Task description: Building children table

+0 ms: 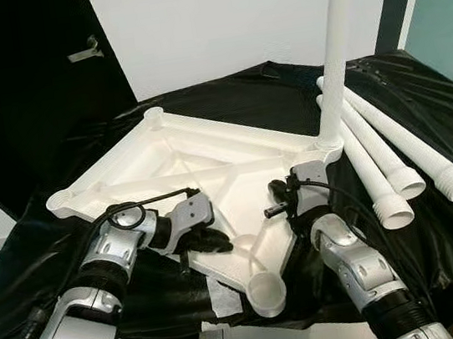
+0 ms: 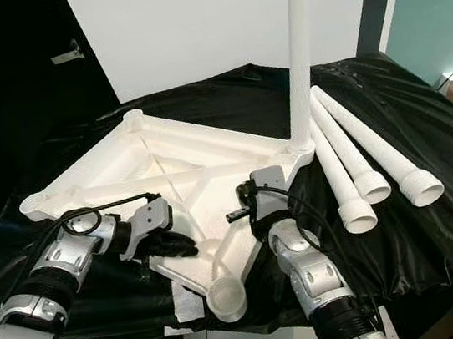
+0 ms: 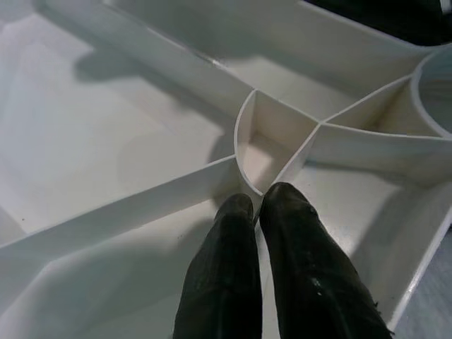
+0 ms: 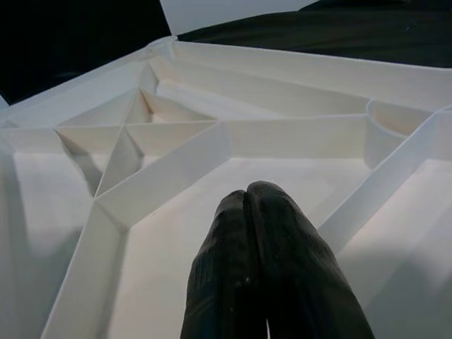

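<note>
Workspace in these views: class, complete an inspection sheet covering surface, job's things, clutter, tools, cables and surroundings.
Surface: black sheet draped over a table.
Job's things: white tabletop lying underside up, ribs showing; one leg standing upright in its far right corner socket; three loose legs lying beside it on the sheet.
Clutter: nothing seen.
Tools: left tool shut, over the ribs; right tool shut, over the tabletop's underside.
Cables: black cable looped at the left wrist; another at the right wrist.
Surroundings: white wall, dark door.
</note>
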`<state>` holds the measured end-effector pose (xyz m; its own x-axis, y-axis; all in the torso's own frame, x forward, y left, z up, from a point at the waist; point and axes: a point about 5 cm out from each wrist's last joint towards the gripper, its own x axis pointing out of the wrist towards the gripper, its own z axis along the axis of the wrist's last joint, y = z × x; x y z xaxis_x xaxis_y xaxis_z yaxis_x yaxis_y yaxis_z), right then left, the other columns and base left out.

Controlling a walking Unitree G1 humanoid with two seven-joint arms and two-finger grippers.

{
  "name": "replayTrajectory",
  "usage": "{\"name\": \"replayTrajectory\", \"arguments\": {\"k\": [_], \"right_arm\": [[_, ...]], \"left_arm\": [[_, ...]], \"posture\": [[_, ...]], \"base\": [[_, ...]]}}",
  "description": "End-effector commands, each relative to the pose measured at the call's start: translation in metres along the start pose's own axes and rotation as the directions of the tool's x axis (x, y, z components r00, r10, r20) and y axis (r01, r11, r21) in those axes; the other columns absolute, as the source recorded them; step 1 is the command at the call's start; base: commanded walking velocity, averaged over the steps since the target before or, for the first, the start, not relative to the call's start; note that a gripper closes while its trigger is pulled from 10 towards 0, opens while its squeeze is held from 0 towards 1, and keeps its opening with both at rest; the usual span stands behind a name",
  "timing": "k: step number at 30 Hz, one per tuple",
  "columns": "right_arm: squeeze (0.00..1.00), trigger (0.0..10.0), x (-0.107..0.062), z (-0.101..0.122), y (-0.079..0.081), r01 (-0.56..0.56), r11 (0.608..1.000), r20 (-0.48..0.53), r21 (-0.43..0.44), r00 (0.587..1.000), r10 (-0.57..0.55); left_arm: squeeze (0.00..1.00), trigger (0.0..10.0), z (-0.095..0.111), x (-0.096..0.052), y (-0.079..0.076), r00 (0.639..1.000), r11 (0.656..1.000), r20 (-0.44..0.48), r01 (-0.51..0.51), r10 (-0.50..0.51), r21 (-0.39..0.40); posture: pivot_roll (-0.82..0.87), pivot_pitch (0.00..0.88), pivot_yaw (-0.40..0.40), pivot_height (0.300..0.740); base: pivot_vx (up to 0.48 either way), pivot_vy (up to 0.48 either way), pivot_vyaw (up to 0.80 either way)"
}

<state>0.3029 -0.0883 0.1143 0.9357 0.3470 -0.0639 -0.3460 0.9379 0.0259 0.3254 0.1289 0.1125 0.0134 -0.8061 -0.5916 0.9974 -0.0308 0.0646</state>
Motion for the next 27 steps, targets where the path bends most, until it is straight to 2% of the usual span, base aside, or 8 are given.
{"name": "replayTrajectory", "arguments": {"k": [1, 17, 18, 19, 20, 23, 24, 27], "right_arm": [[0.0, 10.0, -0.001, -0.001, 0.002, -0.009, 1.0, -0.005, 0.013, 1.0, 0.009], [0.0, 10.0, -0.006, 0.02, -0.001, 0.078, 0.997, 0.105, -0.017, 0.992, -0.076], [0.0, 10.0, -0.008, 0.022, -0.001, 0.081, 0.997, 0.11, -0.017, 0.991, -0.079], [0.0, 10.0, -0.008, 0.022, -0.001, 0.081, 0.997, 0.11, -0.017, 0.991, -0.079], [0.0, 10.0, -0.01, 0.022, 0.0, 0.077, 0.997, 0.11, -0.019, 0.991, -0.074], [0.0, 10.0, -0.012, 0.02, 0.001, 0.069, 0.997, 0.103, -0.024, 0.993, -0.066], [0.0, 10.0, -0.013, 0.018, 0.0, 0.071, 0.997, 0.094, -0.026, 0.993, -0.068], [0.0, 10.0, -0.014, 0.017, 0.0, 0.076, 0.997, 0.089, -0.025, 0.993, -0.073]], "left_arm": [[0.0, 0.0, -0.031, 0.019, -0.004, 0.973, 0.96, -0.079, -0.227, 0.216, -0.165], [0.0, 0.0, -0.031, 0.032, 0.001, 0.913, 0.853, -0.066, -0.401, 0.404, -0.334], [0.0, 8.0, -0.029, 0.033, 0.0, 0.91, 0.854, -0.038, -0.401, 0.412, -0.331], [0.0, 8.0, -0.029, 0.033, 0.0, 0.91, 0.854, -0.038, -0.401, 0.412, -0.331], [0.0, 10.0, -0.024, 0.032, -0.001, 0.911, 0.866, 0.009, -0.39, 0.413, -0.312], [0.0, 10.0, -0.015, 0.028, -0.002, 0.913, 0.89, 0.094, -0.359, 0.398, -0.282], [0.92, 10.0, -0.007, 0.021, -0.001, 0.913, 0.906, 0.169, -0.317, 0.372, -0.282], [1.0, 10.0, -0.002, 0.015, -0.001, 0.911, 0.918, 0.222, -0.283, 0.348, -0.279]], "posture": [[-0.13, 0.016, 0.06, 0.74], [-0.13, 0.024, 0.061, 0.74], [-0.14, 0.024, 0.06, 0.74], [-0.14, 0.024, 0.06, 0.74], [-0.14, 0.025, 0.06, 0.74], [-0.14, 0.024, 0.056, 0.74], [-0.14, 0.024, 0.054, 0.74], [-0.14, 0.024, 0.055, 0.74]], "base": [[0.0, 0.0, 0.0], [0.0, 0.0, 0.0], [0.0, 0.0, 0.0], [0.0, 0.0, 0.0], [0.0, 0.0, 0.0], [0.0, 0.0, 0.0], [0.0, 0.0, 0.0], [0.0, 0.0, 0.0]]}}
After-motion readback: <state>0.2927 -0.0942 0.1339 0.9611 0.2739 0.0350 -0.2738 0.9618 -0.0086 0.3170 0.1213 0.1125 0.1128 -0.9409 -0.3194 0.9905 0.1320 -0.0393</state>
